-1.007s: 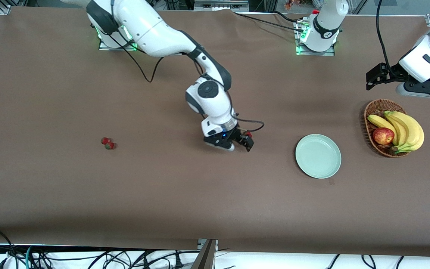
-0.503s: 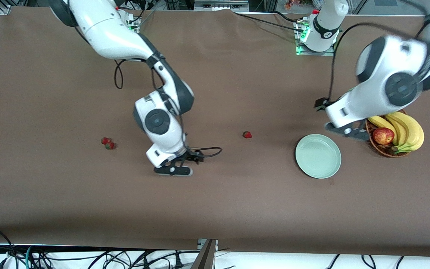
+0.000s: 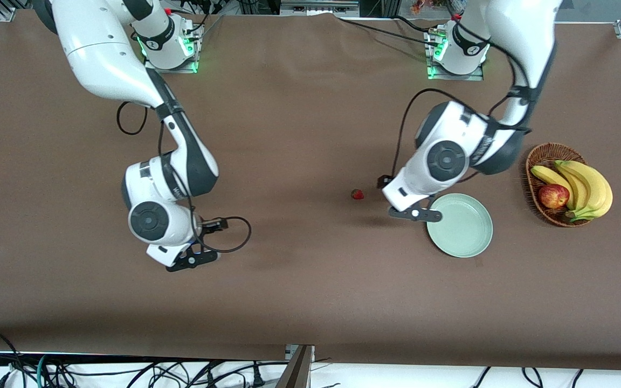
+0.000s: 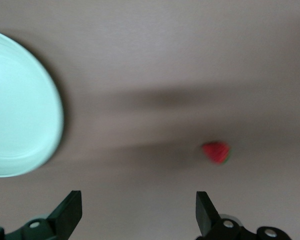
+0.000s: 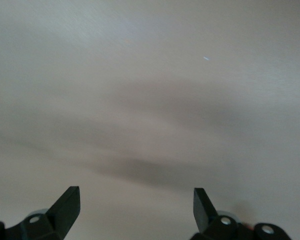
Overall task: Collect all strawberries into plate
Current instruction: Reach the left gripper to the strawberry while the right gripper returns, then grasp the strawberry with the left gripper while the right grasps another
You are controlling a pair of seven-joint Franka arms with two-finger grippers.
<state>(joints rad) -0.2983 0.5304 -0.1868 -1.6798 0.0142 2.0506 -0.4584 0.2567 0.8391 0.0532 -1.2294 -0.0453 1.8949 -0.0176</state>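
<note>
One strawberry (image 3: 357, 194) lies on the brown table, between the two arms; it also shows in the left wrist view (image 4: 216, 152). The pale mint plate (image 3: 467, 237) lies toward the left arm's end and holds nothing; its rim shows in the left wrist view (image 4: 20, 105). My left gripper (image 3: 414, 214) is open and empty, above the table at the plate's rim, between plate and strawberry (image 4: 138, 212). My right gripper (image 3: 191, 258) is open and empty, low over bare table toward the right arm's end (image 5: 135, 207). The other two strawberries are hidden under the right arm's wrist.
A brown wicker basket (image 3: 538, 156) with bananas (image 3: 585, 186) and a red apple (image 3: 553, 195) stands at the left arm's end, beside the plate. A black cable (image 3: 235, 237) loops off the right wrist.
The right gripper swung back toward its own end, covering the other two berries. The left arm swung in from the basket end to the plate's rim.
</note>
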